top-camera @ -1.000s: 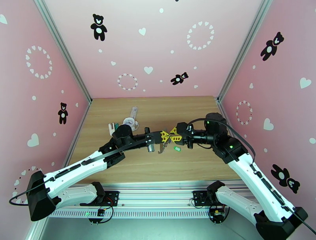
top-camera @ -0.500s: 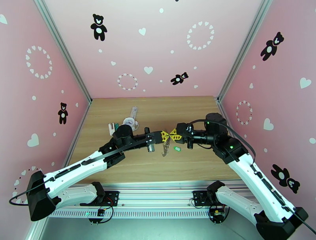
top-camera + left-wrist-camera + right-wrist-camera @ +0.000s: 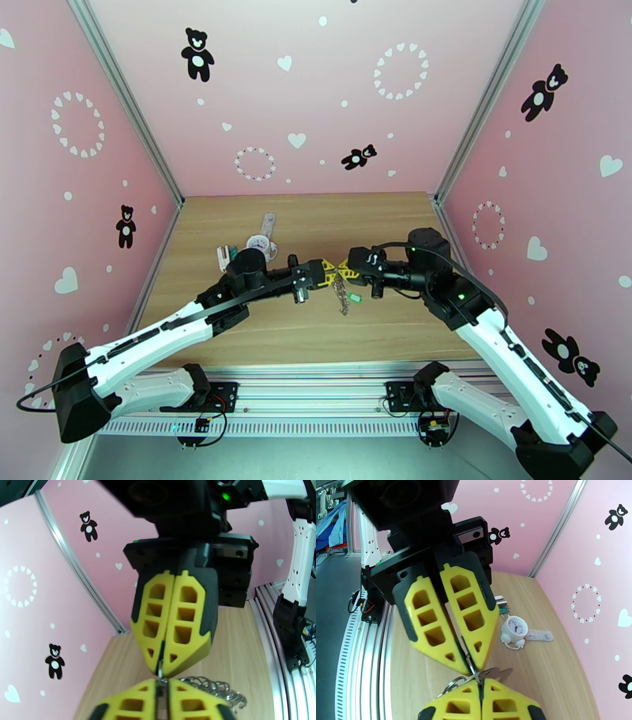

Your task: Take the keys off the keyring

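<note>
Table (image 3: 379,335) is a pale wood-grain board. Above its middle, the left gripper (image 3: 332,271) and the right gripper (image 3: 345,272) meet tip to tip, raised off the surface.

Right gripper: the yellow pads are pressed flat together with no gap along the seam, as the left wrist view shows. They are clamped on a thin metal part of the keyring (image 3: 341,294). In the right wrist view a flat metal tab and small rings stick out on either side of the closed tips.

Left gripper: the fingers (image 3: 430,626) stand narrowly apart, with a slim wedge of gap running down to the tips. A thin piece of the keyring's metal sits in that gap. Whether the pads press on it cannot be told.

Keyring: it is held where the two grippers meet. Its silvery chain links (image 3: 213,686) hang below in a short strand, off the table.

Green-headed key (image 3: 356,298): it lies flat on the table just right of the hanging strand, apart from it. A blue-headed key cannot be made out.

Farther back, to the left behind the left arm, a small white clock (image 3: 259,243) lies on its back on the table. A white-and-green block (image 3: 224,254) lies just left of it, and a pale strip (image 3: 269,224) lies just beyond. Pink walls (image 3: 316,95) printed with bears and hearts close in the far side and both flanks.
</note>
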Controlling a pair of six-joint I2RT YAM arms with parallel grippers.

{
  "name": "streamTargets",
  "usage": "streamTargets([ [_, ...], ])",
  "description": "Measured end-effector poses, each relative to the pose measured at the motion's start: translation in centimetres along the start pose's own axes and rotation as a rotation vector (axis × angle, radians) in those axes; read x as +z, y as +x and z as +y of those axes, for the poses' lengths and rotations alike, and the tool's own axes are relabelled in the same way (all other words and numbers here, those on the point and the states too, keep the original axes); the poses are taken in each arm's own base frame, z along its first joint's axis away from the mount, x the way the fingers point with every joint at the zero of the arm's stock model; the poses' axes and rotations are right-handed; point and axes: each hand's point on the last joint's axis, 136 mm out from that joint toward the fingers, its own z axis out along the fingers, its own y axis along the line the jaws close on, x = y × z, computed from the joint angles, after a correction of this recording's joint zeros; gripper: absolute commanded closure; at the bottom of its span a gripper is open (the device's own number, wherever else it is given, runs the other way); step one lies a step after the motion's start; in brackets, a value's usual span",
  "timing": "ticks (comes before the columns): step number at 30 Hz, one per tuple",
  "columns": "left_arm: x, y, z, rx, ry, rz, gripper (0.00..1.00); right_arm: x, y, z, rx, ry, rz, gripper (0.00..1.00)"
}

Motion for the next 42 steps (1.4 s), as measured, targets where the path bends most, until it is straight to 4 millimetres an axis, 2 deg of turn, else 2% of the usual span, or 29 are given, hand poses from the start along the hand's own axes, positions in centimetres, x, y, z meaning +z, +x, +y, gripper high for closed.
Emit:
streamTargets([
  [4, -0.6, 0.2, 0.2, 0.000, -0.018, 0.027, 0.69, -0.3, 0.6, 0.2, -0.058, 0.053, 0.001, 1.00],
  [12, -2.0, 0.3, 0.2, -0.007, -0.041, 0.062, 0.69, 0.2, 1.5, 0.5, -0.220, 0.100, 0.038, 1.00],
  [18, -2.1, 1.1, -0.3, -0.010, -0.028, 0.081, 0.69, 0.4, 1.8, 0.5, -0.275, 0.110, 0.055, 1.00],
  [30, -1.4, 0.6, -0.3, -0.002, -0.017, 0.042, 0.75, 0.5, 0.2, 0.7, -0.266, 0.095, -0.024, 1.00],
  [42, -0.8, 0.3, -0.5, -0.020, 0.001, 0.008, 0.82, 0.6, -0.5, 1.1, -0.241, 0.072, -0.063, 1.00],
])
